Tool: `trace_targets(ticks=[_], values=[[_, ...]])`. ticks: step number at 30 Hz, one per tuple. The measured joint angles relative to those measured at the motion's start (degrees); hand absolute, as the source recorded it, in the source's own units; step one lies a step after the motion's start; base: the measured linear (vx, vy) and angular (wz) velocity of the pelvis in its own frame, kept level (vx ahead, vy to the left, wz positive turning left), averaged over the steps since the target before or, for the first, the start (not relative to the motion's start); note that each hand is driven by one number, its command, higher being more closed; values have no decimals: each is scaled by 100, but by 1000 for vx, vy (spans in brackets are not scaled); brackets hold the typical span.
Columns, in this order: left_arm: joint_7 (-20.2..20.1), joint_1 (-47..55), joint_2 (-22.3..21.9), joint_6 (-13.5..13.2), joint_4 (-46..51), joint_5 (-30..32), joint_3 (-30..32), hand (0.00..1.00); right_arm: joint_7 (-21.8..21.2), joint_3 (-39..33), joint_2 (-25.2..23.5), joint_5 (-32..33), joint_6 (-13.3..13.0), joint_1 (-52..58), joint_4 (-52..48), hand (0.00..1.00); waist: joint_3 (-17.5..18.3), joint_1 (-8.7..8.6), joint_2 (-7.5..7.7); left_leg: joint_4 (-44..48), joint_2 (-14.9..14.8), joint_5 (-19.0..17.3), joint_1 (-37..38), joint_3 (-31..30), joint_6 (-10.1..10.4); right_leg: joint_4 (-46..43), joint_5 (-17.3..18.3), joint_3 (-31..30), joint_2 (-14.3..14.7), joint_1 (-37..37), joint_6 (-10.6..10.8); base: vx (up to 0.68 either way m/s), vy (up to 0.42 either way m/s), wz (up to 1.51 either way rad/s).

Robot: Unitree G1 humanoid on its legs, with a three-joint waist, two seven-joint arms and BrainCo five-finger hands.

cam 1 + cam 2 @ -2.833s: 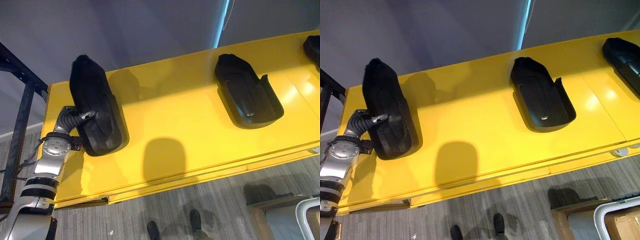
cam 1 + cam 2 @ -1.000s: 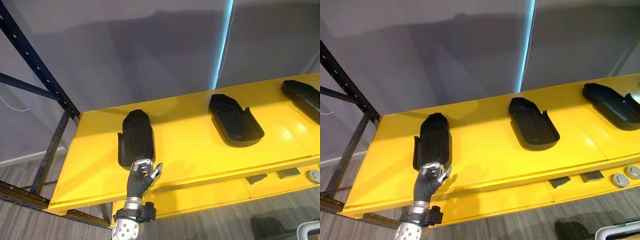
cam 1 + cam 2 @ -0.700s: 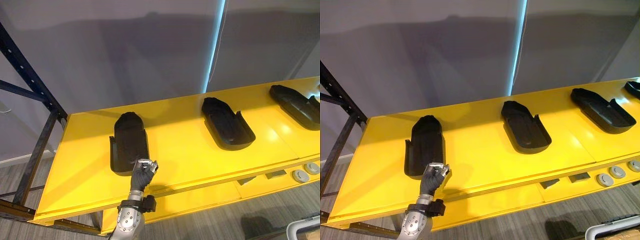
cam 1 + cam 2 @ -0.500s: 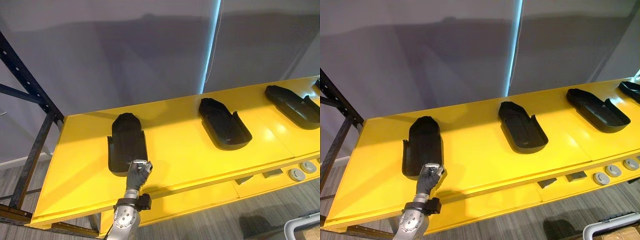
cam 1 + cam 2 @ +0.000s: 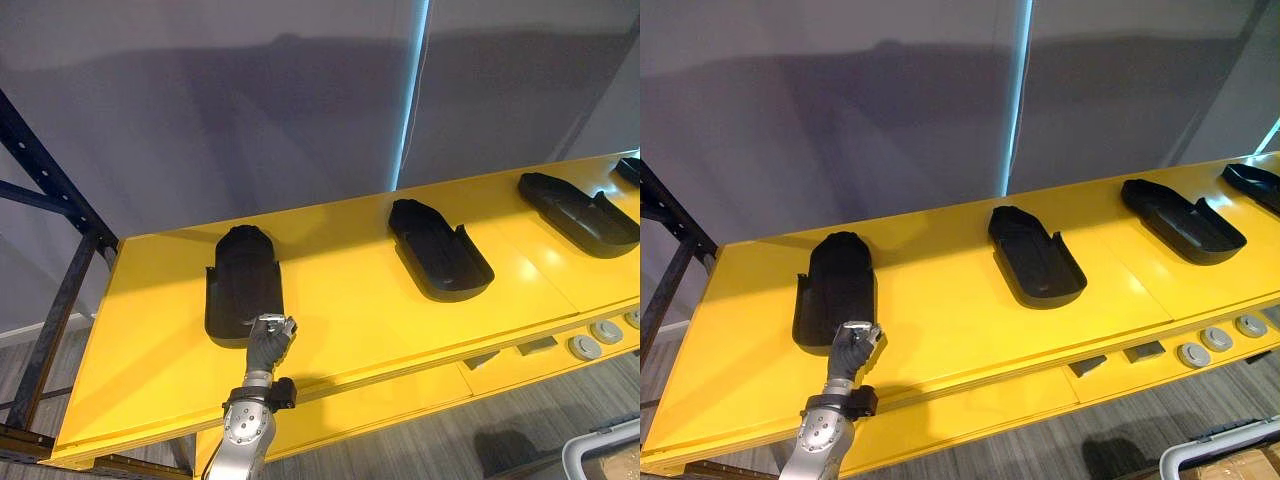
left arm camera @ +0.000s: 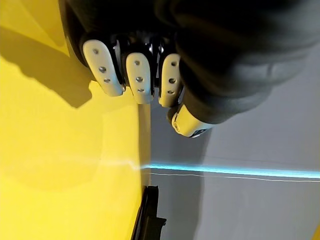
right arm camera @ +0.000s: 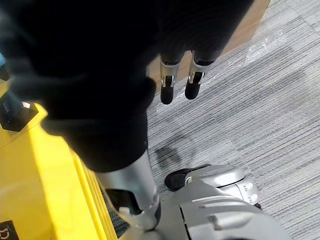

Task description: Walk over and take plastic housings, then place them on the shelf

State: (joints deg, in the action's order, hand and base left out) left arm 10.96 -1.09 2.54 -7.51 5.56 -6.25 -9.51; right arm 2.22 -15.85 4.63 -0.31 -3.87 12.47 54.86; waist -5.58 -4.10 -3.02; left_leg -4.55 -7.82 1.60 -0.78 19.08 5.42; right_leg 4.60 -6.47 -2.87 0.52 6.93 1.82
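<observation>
Currently the left hand is hovering with fingers curled on nothing, right at the near end of the leftmost black plastic housing, which is lying flat on the yellow shelf. The right hand is hanging with fingers relaxed.

The left hand has silver fingers with small dark screws, a dark ribbed cover and a silver-grey forearm.
</observation>
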Motion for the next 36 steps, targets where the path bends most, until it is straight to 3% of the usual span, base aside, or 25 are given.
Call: trace_targets(ticks=[1,2,4,6,7,9,10,11,13,15,16,17,19,21,23,25,26,27,28,30,32,36], values=[[0,69,8,-23,346,-103,-120,0,0,15,-8,22,0,-4,-3,0,-10,36,33,204,-44,-138,16,127,11,-41,4,-147,44,-9,0,37,-7,-72],[-3,114,-13,-99,767,-165,-303,0,-3,24,-6,44,0,-24,-2,0,-33,76,68,832,-159,-504,-19,242,7,-188,64,-371,108,-66,1,47,-14,-83],[-11,132,-51,-178,1088,-185,-456,0,-12,50,-6,53,3,-64,-10,0,-46,142,88,1494,-279,-840,-68,-111,-110,-333,95,-659,209,-120,-25,42,-23,-102],[-12,127,-234,-379,1509,-192,-635,0,-20,285,65,86,2,-153,-188,0,-39,306,69,2607,-369,-1412,-233,-1546,-86,-666,184,-1303,494,-56,-23,-9,57,-176],[-12,130,-357,-469,1551,-164,-788,0,-24,320,66,210,-4,-152,-341,0,17,348,1,3163,-320,-1716,-299,-2503,82,-904,308,-1650,721,41,67,-64,133,-161],[-37,158,-460,-497,1503,-130,-1031,0,-42,359,50,301,-4,-152,-550,0,58,329,-35,3742,-81,-2077,-290,-3707,234,-1300,461,-2112,1031,270,100,-123,208,-153],[-75,156,-466,-500,1382,-107,-1102,0,-48,350,15,364,-3,-147,-636,0,76,287,-35,3891,66,-2212,-289,-4071,196,-1440,483,-2327,1121,394,133,-186,328,-178],[-114,158,-469,-491,1082,37,-1080,0,-50,349,-51,475,-2,-144,-720,0,87,238,30,3869,330,-2374,-191,-4253,-18,-1635,452,-2750,1164,614,228,-208,369,-162],[-105,166,-493,-477,715,95,-953,0,-40,340,-129,620,-2,-133,-885,0,74,217,71,3809,537,-2556,-150,-4149,-282,-1694,355,-3152,1197,824,336,-224,348,-165],[-74,186,-527,-393,241,167,-650,0,-22,214,-272,712,-3,-178,-968,0,-1,395,147,3292,556,-2748,134,-3240,-491,-1490,251,-2685,874,1106,-4,-300,353,-218],[-28,163,-533,-289,-53,204,-424,0,2,209,-417,712,-22,-209,-978,0,-175,537,211,2859,593,-2679,497,-2555,-660,-1341,327,-1721,398,1197,-118,-307,315,-288],[21,245,-540,-233,-249,207,-134,0,1,134,-483,663,-52,-218,-1020,0,-222,668,282,2656,593,-2605,729,-1791,-772,-1846,384,-333,68,1494,-52,-268,265,-286],[115,306,-552,-184,-574,233,235,0,28,86,-501,651,-52,-177,-1015,0,-106,681,276,2543,509,-2577,840,-1024,-786,-2723,480,711,-70,1530,-168,-140,150,-238],[223,295,-566,-146,-1087,329,493,0,63,2,-529,640,-51,-210,-872,0,-53,638,260,2422,404,-2511,880,-352,-755,-3490,1143,1128,-227,1284,-343,-72,59,-184],[356,299,-584,44,-1786,539,823,0,99,-173,-565,474,-41,-240,-797,0,-12,634,322,2378,348,-2493,948,216,-722,-3956,1599,1759,-683,1089,-344,-7,-39,-149],[426,318,-595,178,-2348,596,1076,0,120,-336,-573,414,-37,-296,-650,0,6,583,348,2347,336,-2474,1048,447,-684,-4025,1783,2104,-945,950,-285,55,-109,-89],[512,334,-585,250,-2935,642,1444,0,124,-499,-552,403,-34,-334,-446,0,56,479,391,2189,408,-2371,1172,423,-516,-3779,1883,2224,-891,852,-225,115,-130,-48],[531,368,-588,286,-3125,643,1583,0,119,-572,-514,405,-31,-363,-356,0,96,490,334,2069,389,-2298,1211,412,-471,-3595,1819,2181,-748,779,-161,149,-158,-55],[574,466,-593,336,-3274,647,1835,0,124,-622,-469,401,-29,-388,-211,0,148,516,303,1970,305,-2148,1192,365,-501,-3166,1626,2096,-488,683,-142,117,-152,-70],[746,642,-479,330,-3558,650,2407,0,148,-688,-420,394,-26,-439,276,0,319,649,360,1919,201,-1801,805,33,-665,-1595,827,1902,-55,312,-158,58,-196,-66],[810,628,-369,313,-4122,646,2736,0,187,-855,-293,351,9,-535,683,0,301,648,355,1589,182,-1712,507,-240,-580,-655,289,1865,113,32,-213,-17,-134,-24],[700,526,-199,332,-5784,420,3278,0,201,-993,-224,156,68,-529,896,0,247,616,315,1241,215,-1421,571,-530,-330,-61,34,1801,190,-379,-149,-15,-21,-9]])
